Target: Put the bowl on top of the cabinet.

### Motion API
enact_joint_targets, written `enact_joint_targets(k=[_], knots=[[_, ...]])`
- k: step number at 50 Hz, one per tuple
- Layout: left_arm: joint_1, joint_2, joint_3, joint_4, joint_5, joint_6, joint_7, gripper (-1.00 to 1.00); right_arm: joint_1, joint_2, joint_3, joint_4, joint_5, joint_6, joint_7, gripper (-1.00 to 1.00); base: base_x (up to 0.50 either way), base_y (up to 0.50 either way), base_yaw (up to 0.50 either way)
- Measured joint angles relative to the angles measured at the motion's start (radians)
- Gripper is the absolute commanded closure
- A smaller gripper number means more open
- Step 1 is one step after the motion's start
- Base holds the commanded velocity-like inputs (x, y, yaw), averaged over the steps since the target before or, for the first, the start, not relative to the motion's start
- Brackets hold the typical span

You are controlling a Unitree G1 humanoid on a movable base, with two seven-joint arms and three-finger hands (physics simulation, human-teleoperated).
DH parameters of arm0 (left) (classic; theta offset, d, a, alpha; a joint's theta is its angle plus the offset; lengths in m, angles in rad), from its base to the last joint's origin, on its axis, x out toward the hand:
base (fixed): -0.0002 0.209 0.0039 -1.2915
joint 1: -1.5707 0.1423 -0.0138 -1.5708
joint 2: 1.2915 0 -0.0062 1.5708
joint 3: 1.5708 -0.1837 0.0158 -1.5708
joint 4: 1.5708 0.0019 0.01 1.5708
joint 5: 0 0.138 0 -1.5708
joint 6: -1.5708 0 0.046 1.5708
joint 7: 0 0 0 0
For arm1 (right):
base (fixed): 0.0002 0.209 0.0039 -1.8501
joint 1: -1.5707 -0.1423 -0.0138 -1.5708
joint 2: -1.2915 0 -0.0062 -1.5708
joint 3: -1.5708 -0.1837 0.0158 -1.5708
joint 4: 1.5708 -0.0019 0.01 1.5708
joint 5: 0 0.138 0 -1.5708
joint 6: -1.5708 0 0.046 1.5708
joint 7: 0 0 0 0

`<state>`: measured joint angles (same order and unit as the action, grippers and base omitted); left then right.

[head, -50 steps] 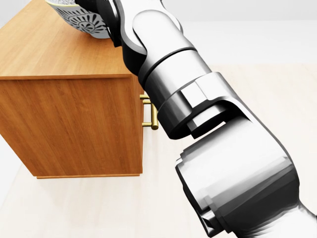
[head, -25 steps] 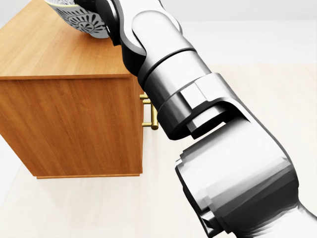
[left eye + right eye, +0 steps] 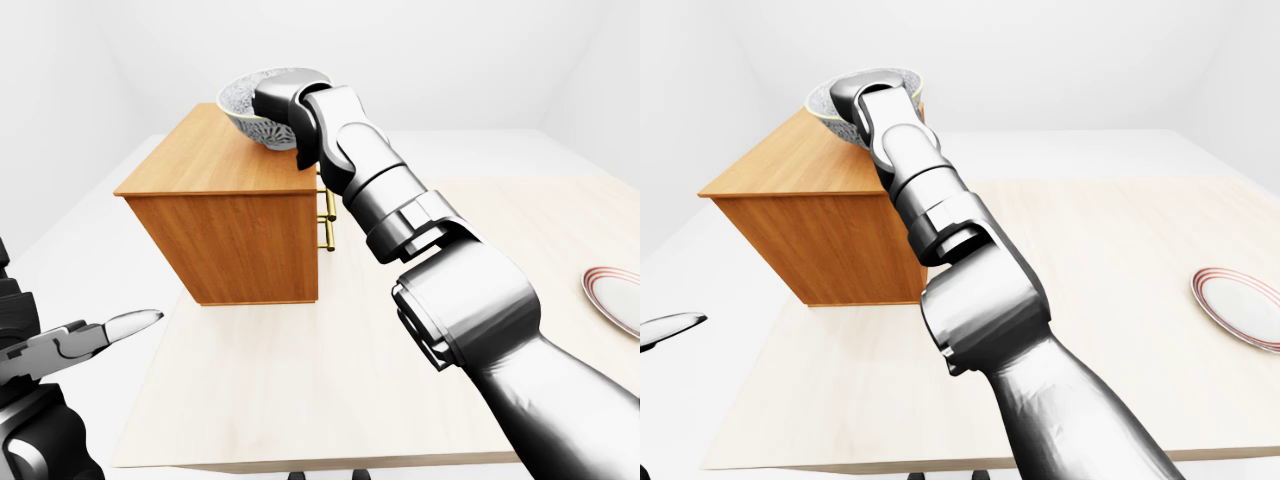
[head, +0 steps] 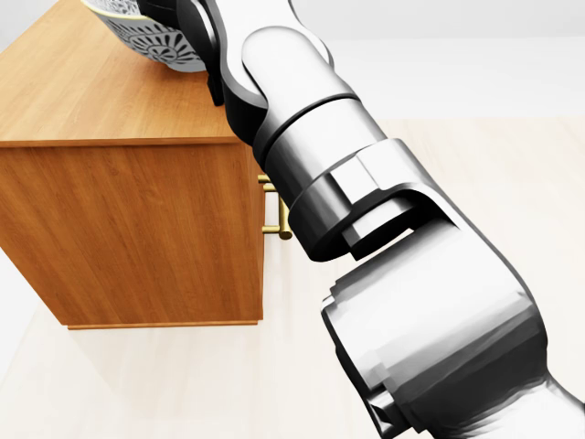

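Observation:
A grey-and-white patterned bowl [image 3: 248, 108] sits low over the right part of the wooden cabinet's top [image 3: 205, 160], near the top of the left-eye view. My right hand [image 3: 278, 100] is dark and wraps the bowl's right rim, shut on it; the fingers are mostly hidden by the wrist. Whether the bowl's base touches the wood I cannot tell. In the head view only the bowl's underside [image 4: 151, 41] shows at the top edge, behind my right arm. My left hand [image 3: 100, 332] hangs at the lower left, open and holding nothing, far from the cabinet.
The cabinet stands on a pale table [image 3: 330, 390], its brass handle [image 3: 325, 222] facing right beside my forearm. A red-rimmed plate [image 3: 1240, 305] lies at the table's right edge. White floor and walls surround the table.
My right arm has shifted slightly left and down in the head view. The bowl stays at almost the same spot over the cabinet top.

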<state>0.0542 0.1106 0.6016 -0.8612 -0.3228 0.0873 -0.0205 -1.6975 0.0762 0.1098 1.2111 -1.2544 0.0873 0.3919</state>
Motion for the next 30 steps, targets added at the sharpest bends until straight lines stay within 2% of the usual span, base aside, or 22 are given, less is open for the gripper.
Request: enact_joint_targets(k=[3, 5, 8, 9, 12, 30], knots=[[0.0, 0.0, 0.0, 0.0, 0.0, 0.0, 0.0, -1.0, 0.0, 0.0, -0.001, 0.0, 0.0, 0.0, -0.001, -0.22, 0.0, 0.0, 0.0], [0.0, 0.0, 0.0, 0.0, 0.0, 0.0, 0.0, -1.0, -0.001, 0.0, -0.001, 0.0, -0.001, 0.0, -0.003, -0.44, 0.0, 0.0, 0.0], [0.0, 0.001, 0.0, 0.0, -0.001, 0.0, 0.0, -1.0, -0.005, 0.0, -0.002, -0.004, -0.005, 0.0, -0.012, -0.47, 0.0, 0.0, 0.0], [0.0, 0.001, 0.0, -0.001, -0.001, 0.0, 0.0, -1.0, -0.005, 0.0, -0.002, -0.005, -0.006, 0.0, -0.014, -0.56, 0.0, 0.0, 0.0], [0.0, 0.001, 0.001, -0.001, -0.002, 0.0, 0.0, -1.0, -0.009, 0.0, -0.002, -0.007, -0.008, 0.0, -0.022, -1.0, 0.0, 0.0, 0.0], [0.003, -0.003, -0.004, -0.001, 0.003, 0.0, -0.001, -1.0, -0.027, -0.004, -0.011, 0.003, 0.026, 0.0, -0.098, -1.0, 0.0, 0.0, 0.0]])
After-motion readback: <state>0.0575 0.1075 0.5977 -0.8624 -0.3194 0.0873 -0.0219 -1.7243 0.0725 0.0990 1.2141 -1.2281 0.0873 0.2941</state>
